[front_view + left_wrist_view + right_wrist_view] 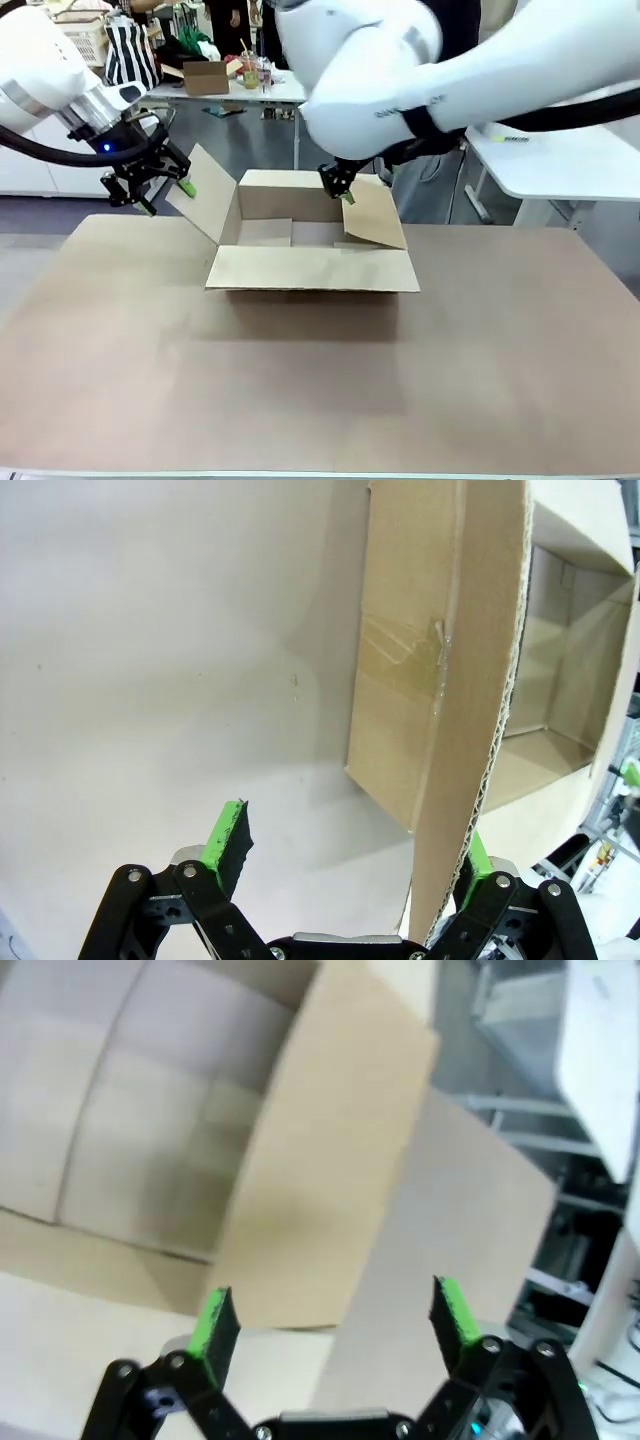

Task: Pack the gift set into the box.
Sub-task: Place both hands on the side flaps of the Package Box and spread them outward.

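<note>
Left pincer (168, 198) wide, straddling left flap (205, 195) of box (312, 268); right pincer (340, 192) wide over right flap (375, 215), holding neither flap; box open, centre of counter (300, 380).

Nothing legible, just small dark print on the white right arm (398, 112) and a label (512, 137) on the side table (570, 165) — both too blurred to read.

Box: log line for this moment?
box: open, on table | left gripper: open, astride left flap | right gripper: open, at right flap
</note>
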`<state>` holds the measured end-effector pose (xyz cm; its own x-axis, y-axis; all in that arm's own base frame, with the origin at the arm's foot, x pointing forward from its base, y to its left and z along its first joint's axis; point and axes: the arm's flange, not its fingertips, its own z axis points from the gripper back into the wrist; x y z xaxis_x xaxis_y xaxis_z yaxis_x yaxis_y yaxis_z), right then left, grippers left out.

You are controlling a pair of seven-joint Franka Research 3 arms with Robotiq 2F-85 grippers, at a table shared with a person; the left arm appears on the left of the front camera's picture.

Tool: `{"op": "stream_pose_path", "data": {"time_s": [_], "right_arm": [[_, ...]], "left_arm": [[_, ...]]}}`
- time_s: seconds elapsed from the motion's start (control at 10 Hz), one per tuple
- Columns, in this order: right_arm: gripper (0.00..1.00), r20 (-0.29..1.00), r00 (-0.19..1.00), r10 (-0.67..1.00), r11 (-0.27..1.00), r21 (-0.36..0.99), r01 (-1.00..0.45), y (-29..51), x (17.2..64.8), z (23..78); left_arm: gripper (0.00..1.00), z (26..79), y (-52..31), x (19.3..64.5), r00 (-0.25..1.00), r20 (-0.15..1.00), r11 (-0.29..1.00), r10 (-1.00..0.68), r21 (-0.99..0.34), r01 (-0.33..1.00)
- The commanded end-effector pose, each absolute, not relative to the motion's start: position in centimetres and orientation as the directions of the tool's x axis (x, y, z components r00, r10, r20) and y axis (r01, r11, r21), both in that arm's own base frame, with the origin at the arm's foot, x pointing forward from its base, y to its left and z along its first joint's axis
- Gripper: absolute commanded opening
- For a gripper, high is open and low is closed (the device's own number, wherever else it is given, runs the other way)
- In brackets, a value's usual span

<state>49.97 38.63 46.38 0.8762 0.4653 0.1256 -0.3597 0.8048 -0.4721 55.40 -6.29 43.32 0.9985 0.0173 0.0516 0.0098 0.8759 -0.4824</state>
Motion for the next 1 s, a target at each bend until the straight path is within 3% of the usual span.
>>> {"op": "stream_pose_path", "data": {"time_s": [0.0, 0.4, 0.9], "right_arm": [[1.00, 0.114, 0.893, 0.436, 0.830, -0.434, -0.350, 40.3, 53.5, 45.8], [1.00, 0.155, 0.907, 0.390, 0.809, -0.527, -0.258, 41.1, 53.1, 42.4], [1.00, 0.110, 0.915, 0.388, 0.770, -0.584, -0.256, 39.3, 53.2, 39.0]], "left_arm": [[1.00, 43.6, -6.4, 55.3, 0.998, 0.052, 0.886, 0.029, -0.464, -0.002], [1.00, 43.6, -6.4, 55.3, 0.998, 0.052, 0.886, 0.029, -0.464, -0.002], [1.00, 43.6, -6.4, 55.3, 0.998, 0.052, 0.886, 0.029, -0.464, -0.002]]}}
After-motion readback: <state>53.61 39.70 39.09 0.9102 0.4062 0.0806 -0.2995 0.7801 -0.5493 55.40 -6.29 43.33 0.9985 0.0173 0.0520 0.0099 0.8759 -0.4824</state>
